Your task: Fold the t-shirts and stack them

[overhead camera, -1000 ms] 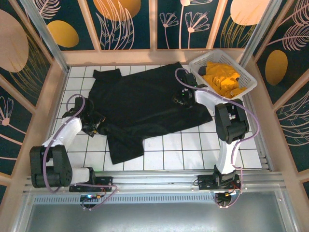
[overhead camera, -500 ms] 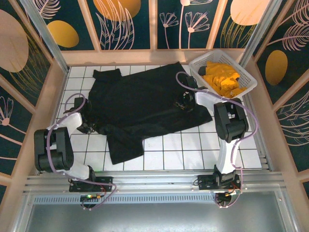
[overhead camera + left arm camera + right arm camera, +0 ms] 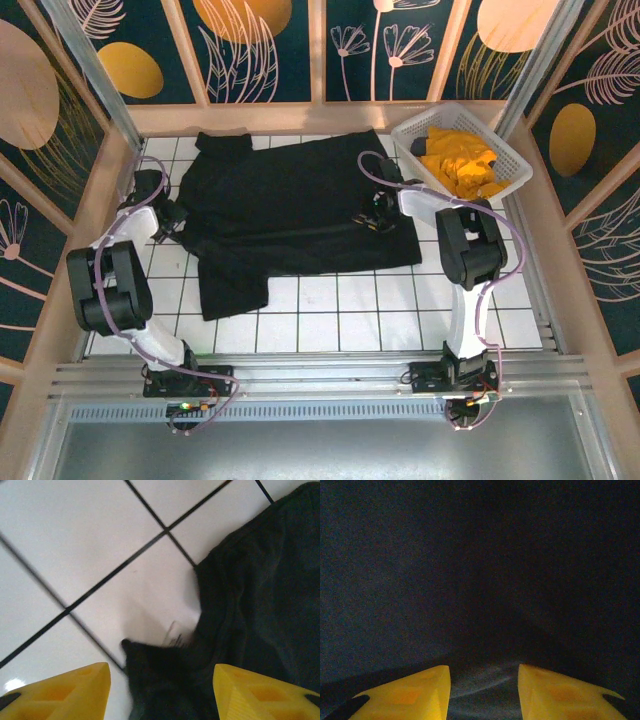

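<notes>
A: Well, overhead first?

B: Black t-shirt (image 3: 300,210) sprawls limp across the tiled surface (image 3: 340,310), centre frame. Orange t-shirts (image 3: 460,165) heap in the lattice basket (image 3: 512,172), upper right.

A: Left wrist?

B: Left fingers (image 3: 65,692) parted, loose hem between. Glossy tile could let it slide away.

A: Right wrist?

B: Right fingers (image 3: 405,695) straddle a soft pucker. Pinched or not, I can't tell. A tug might bunch it.

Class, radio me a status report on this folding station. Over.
Left gripper open at black t-shirt's edge. Right gripper on the spread cloth, grip unclear. Orange t-shirts wait in basket.
</notes>
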Controlling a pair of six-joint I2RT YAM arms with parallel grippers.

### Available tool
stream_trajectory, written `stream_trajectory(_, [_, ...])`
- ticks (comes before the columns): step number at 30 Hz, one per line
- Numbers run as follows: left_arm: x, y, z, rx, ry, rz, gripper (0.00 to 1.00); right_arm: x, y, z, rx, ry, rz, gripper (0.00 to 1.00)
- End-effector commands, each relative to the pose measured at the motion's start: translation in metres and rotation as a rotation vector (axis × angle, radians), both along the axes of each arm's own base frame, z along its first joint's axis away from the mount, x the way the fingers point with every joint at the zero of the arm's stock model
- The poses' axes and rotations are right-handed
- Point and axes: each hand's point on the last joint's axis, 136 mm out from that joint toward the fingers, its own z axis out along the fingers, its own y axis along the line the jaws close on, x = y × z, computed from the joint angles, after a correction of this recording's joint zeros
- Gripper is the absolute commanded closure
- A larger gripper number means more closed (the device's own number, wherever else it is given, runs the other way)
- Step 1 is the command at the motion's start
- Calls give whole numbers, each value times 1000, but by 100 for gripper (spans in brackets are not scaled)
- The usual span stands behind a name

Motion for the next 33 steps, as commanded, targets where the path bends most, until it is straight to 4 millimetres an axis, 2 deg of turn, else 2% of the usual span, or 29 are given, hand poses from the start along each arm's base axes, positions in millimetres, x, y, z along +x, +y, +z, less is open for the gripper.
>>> stream_trajectory(1, [-58,-22,9,38,119,19,44,-4,-12,43,-40,-93,12,57])
stream_trajectory(3, [-98,-58,-8,-40,163,-6,46,-10,-18,54,-53,-122,10,55])
stream_trajectory(6, [-158,-95,-32,-121,265,-39,48,-20,-24,66,-48,-142,9,53])
stream_trajectory(9, [-204,-113,-44,-177,344,-55,47,-30,-22,71,-20,-141,20,51])
stream_trajectory(12, [-230,-117,-51,-184,413,-70,44,-39,-16,73,10,-136,39,50])
stream_trajectory(16, [-232,-122,-61,-200,448,-87,40,-47,-15,73,19,-139,53,49])
stream_trajectory(17, [-223,-126,-64,-214,424,-89,40,-48,-15,73,20,-140,54,50])
stream_trajectory(22, [-205,-129,-77,-216,392,-67,42,-57,-18,72,19,-136,62,49])
stream_trajectory(26, [-188,-134,-85,-231,367,-58,47,-66,-22,70,15,-125,58,49])
stream_trajectory(28, [-186,-135,-92,-222,379,-66,56,-71,-26,67,12,-118,49,49])
stream_trajectory(29, [-185,-137,-94,-225,382,-72,65,-74,-28,66,11,-113,45,49])
stream_trajectory(31, [-184,-143,-92,-238,380,-82,86,-78,-33,64,4,-104,29,49])
stream_trajectory(32, [-184,-148,-88,-243,377,-92,100,-79,-38,62,-6,-100,13,49])
stream_trajectory(33, [-186,-153,-82,-252,376,-101,100,-80,-44,60,-23,-94,-6,50])
